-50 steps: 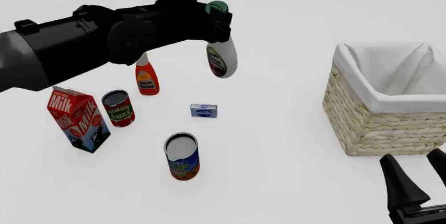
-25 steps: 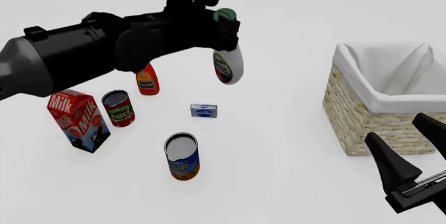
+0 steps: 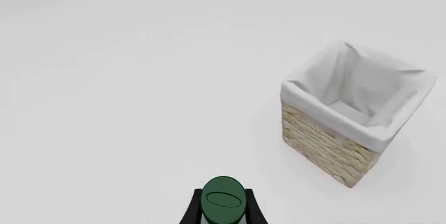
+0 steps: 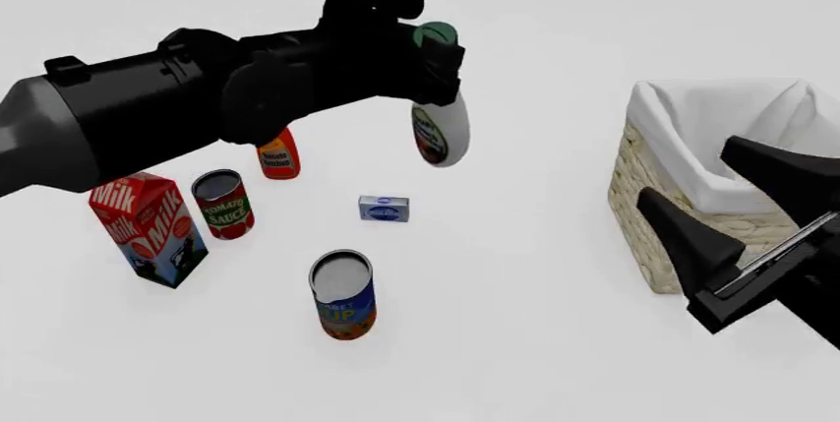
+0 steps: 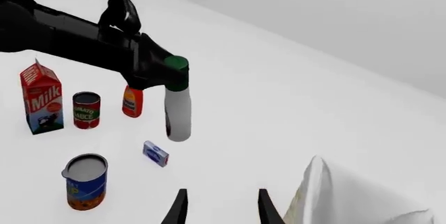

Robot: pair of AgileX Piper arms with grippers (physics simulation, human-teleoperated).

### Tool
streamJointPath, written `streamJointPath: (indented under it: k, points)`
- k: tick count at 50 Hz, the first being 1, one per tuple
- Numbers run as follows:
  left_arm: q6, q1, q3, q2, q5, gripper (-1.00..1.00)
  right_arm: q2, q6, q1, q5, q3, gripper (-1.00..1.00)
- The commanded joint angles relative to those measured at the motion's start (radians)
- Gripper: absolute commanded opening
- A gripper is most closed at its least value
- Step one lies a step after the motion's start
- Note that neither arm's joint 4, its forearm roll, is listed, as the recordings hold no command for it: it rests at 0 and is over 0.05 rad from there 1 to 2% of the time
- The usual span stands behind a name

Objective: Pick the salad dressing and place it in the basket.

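Note:
The salad dressing (image 4: 443, 132), a white bottle with a dark green cap, hangs in the air above the table's middle. My left gripper (image 4: 440, 48) is shut on its cap and neck. In the left wrist view the green cap (image 3: 223, 200) sits between the fingers of the left gripper (image 3: 223, 211). The basket (image 4: 635, 161), wicker with a white lining, stands on the table's right side, apart from the bottle, and also shows as the basket (image 3: 327, 140). My right gripper (image 4: 690, 168) is open and empty, raised in front of the basket's near side. From the right wrist, the bottle (image 5: 178, 114) hangs ahead of the right gripper (image 5: 221, 211).
On the left of the table stand a milk carton (image 4: 145, 225), a tomato sauce can (image 4: 223, 203) and a red bottle with a white cap (image 4: 277, 154), partly behind my left arm. A small blue box (image 4: 384, 209) and an open can (image 4: 344, 294) sit nearer the middle.
My left arm has carried the bottle a little to the right. My right gripper has risen from the lower right corner to the front of the basket, still open.

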Motion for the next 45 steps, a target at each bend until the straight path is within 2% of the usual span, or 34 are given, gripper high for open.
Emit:
streamJointPath:
  k: [1,9,18,45]
  points:
    - [0.009,-0.013,-0.002,-0.014,0.0,-1.0,0.093,-0.014,0.051,-0.046,-0.056,1.0]
    - [0.009,-0.021,0.005,-0.023,0.0,-1.0,0.166,-0.028,0.077,-0.108,-0.069,1.0]
    - [-0.004,-0.028,0.006,-0.035,0.009,-1.0,0.259,-0.012,0.1,-0.19,-0.081,1.0]
    - [-0.037,-0.054,0.015,-0.069,0.019,-1.0,0.423,0.005,0.13,-0.31,-0.164,1.0]
